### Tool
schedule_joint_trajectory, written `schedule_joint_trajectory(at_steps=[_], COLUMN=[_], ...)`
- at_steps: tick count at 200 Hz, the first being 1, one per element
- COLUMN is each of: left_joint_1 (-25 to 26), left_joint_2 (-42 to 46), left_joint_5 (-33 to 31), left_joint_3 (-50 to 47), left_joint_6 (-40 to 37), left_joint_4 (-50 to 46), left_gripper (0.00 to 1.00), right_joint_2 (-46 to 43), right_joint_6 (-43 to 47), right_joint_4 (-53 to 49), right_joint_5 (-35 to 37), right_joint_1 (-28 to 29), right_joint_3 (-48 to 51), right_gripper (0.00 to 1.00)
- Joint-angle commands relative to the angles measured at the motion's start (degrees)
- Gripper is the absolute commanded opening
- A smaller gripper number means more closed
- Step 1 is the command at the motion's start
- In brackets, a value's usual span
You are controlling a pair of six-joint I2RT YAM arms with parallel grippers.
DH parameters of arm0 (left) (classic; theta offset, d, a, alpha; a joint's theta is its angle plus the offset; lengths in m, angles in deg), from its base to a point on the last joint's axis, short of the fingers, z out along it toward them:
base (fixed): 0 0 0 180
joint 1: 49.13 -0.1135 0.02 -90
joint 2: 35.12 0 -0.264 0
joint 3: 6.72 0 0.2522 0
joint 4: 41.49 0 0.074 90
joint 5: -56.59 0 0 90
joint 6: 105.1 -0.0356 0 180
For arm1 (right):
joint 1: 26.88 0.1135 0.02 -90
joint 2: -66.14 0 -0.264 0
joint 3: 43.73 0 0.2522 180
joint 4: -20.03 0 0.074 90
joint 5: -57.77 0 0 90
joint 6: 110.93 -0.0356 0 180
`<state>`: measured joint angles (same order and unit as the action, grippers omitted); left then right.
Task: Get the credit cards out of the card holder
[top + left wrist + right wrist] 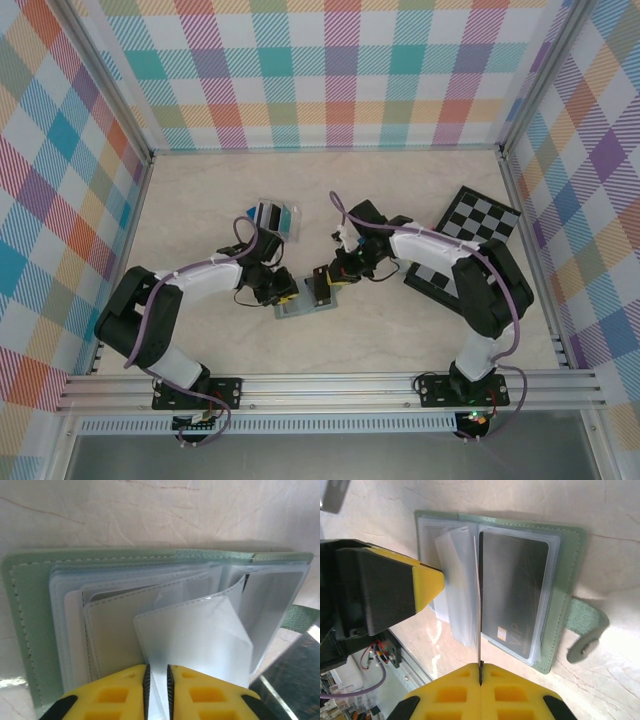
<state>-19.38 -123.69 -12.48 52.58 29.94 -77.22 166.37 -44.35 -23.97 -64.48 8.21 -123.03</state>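
Card holder (303, 303) lies open on the table (200, 340), centre of the top view. Left wrist view: left gripper (158, 690) narrow, with a clear sleeve (195, 645) between its fingers. Right wrist view adds a pocketed dark card (515, 590), with the right gripper (480, 680) clamped on another dark card, seen edge-on

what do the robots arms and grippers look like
The left arm and right arm have white tubular links, bulky black joints and purple cables running along them, on black base plates. The left gripper and right gripper have yellow moulded fingers with square recesses and black trim.
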Motion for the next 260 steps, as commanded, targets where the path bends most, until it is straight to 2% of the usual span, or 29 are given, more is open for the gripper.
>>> schedule_joint_trajectory(at_steps=[1,38,67,98,123,145,201,236,248,260], left_joint_1=[-1.21,-5.16,-6.63,-6.64,-6.58,-6.56,-6.56,-6.56,-6.56,-6.56], left_joint_2=[5.03,12.62,15.00,13.02,11.92,12.38,13.37,12.92,12.84,12.99], left_joint_5=[0.53,7.43,13.53,20.41,23.37,24.50,25.13,24.77,24.55,24.12], left_joint_3=[1.25,-1.32,-3.10,-4.62,-4.80,-4.34,-5.55,-5.60,-5.64,-5.64], left_joint_6=[0.74,6.23,9.96,14.21,16.13,16.30,18.59,18.29,18.21,17.87], left_joint_4=[-2.30,5.49,16.12,27.79,33.33,34.99,40.01,39.74,39.69,39.16], left_gripper=[0.27,0.58,0.78,0.89,0.90,0.82,0.42,0.19,0.10,0.01], right_joint_2=[-3.84,-6.94,-7.85,-8.71,-9.20,-9.04,-8.58,-8.21,-8.20,-8.84], right_joint_6=[0.45,-2.31,-5.07,-9.21,-12.42,-14.48,-16.22,-15.97,-15.63,-14.98], right_joint_4=[2.60,7.56,11.33,16.81,21.23,23.73,25.47,24.89,23.97,22.34], right_joint_5=[-3.87,-11.14,-17.14,-22.89,-25.76,-27.14,-27.36,-27.06,-25.96,-23.12], right_joint_1=[-1.70,-5.21,-6.48,-7.42,-8.23,-8.46,-8.81,-9.05,-9.16,-9.24], right_joint_3=[1.56,3.40,3.31,3.40,3.58,3.58,4.10,4.28,4.35,4.67], right_gripper=[0.03,0.03,0.03,0.04,0.04,0.04,0.04,0.04,0.06,0.13])
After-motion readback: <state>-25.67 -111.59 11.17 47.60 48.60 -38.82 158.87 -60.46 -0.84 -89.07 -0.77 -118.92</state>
